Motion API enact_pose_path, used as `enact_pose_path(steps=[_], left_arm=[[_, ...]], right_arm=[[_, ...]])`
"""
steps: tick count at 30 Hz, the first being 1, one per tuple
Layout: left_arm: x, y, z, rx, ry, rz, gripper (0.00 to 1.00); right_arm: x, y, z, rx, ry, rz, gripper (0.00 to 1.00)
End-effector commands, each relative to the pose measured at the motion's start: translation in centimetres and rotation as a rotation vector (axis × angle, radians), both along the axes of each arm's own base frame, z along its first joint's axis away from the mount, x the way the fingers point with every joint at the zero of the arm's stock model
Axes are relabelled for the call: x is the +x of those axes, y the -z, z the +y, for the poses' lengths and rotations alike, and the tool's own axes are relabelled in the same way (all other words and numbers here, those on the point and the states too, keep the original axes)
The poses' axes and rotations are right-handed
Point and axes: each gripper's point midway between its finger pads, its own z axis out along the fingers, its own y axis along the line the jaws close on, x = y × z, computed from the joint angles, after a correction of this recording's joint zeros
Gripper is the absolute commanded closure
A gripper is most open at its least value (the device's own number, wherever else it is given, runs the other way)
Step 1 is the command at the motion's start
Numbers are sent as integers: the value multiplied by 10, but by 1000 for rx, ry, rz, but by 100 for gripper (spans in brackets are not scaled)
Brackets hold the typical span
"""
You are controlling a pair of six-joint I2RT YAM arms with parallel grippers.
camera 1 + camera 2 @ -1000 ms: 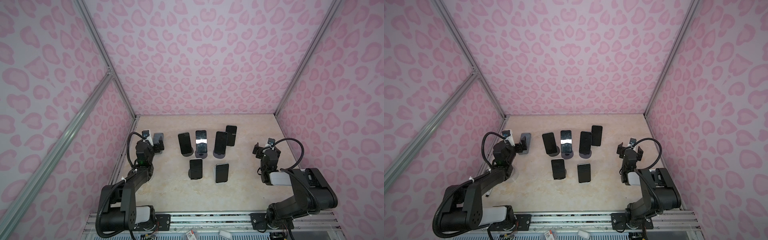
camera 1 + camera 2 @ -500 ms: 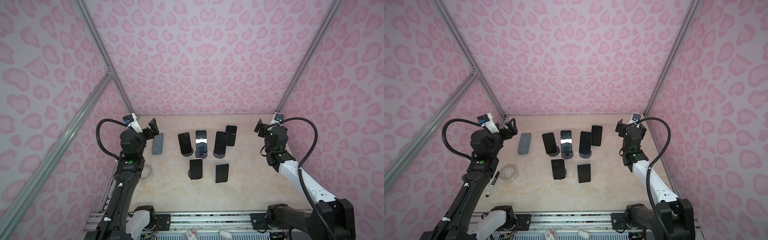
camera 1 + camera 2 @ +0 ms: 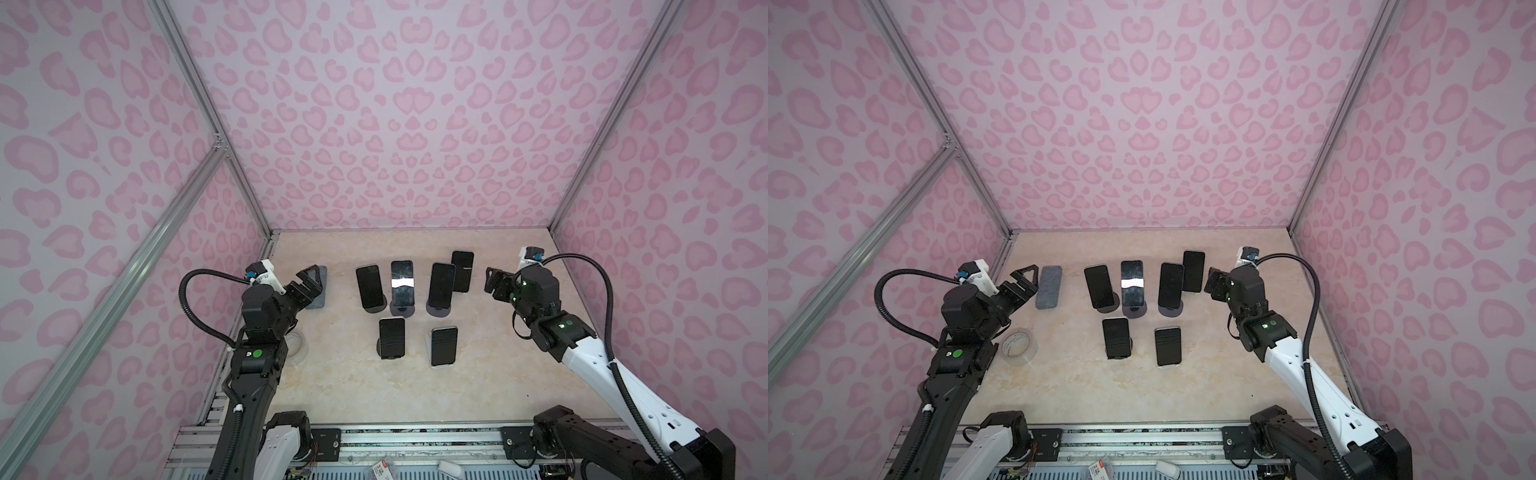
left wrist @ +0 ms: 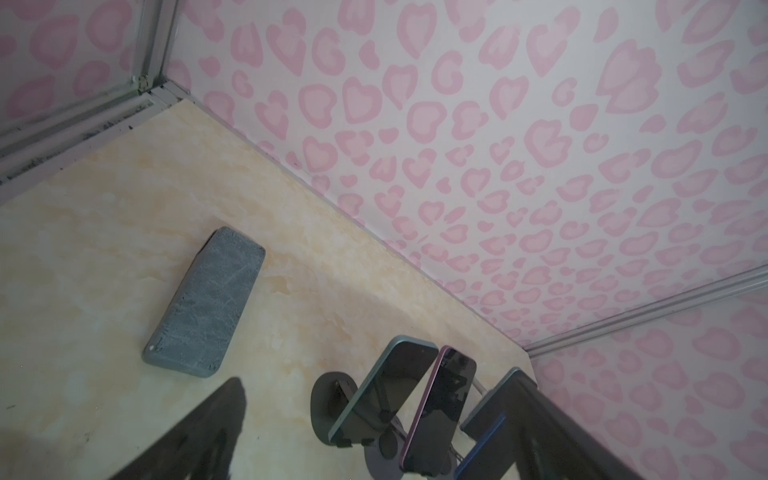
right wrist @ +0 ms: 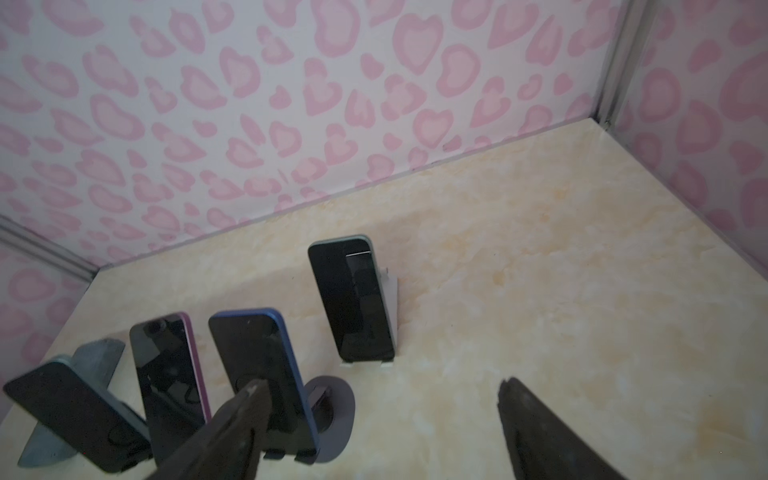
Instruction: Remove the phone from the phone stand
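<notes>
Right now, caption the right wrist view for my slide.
Open right pincer faces phones propped on stands; nothing gripped yet.

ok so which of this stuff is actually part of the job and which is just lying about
Job: six phones propped upright; their stands; left gripper and right gripper, both open.
Lying about: grey slab lying flat, on no stand; clear tape roll.
</notes>
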Motion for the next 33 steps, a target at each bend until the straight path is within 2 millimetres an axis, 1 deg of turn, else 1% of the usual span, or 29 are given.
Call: enact_pose_path(steps=[1,5,10,13,15,17,19,21,28,33], left_arm=[[-11,9,-15,-28,82,25,1],[-17,15,-21,-41,110,37,2],[-17,27,-28,-48,131,74,3],[-16,37,-37,-94,163,120,6],[-17,44,-47,-130,201,150,8],[-18,49,-56,-134,239,167,9],[-20,54,-60,-122,254,182,10],[-22,58,-60,-119,252,191,9],[-27,59,-59,-105,248,183,8],[-28,66,-60,-107,255,203,8]], right_arm=[[-18,17,-1,-83,22,90,8],[-32,14,19,-93,-19,108,6],[-47,14,49,-81,-59,128,6],[-58,16,72,-61,-99,134,6],[-66,19,86,-63,-119,139,6],[-73,21,93,-67,-119,145,4],[-80,20,101,-61,-128,134,1],[-85,23,108,-56,-135,131,1],[-93,47,121,-55,-176,192,1],[-99,60,128,-41,-187,234,1]])
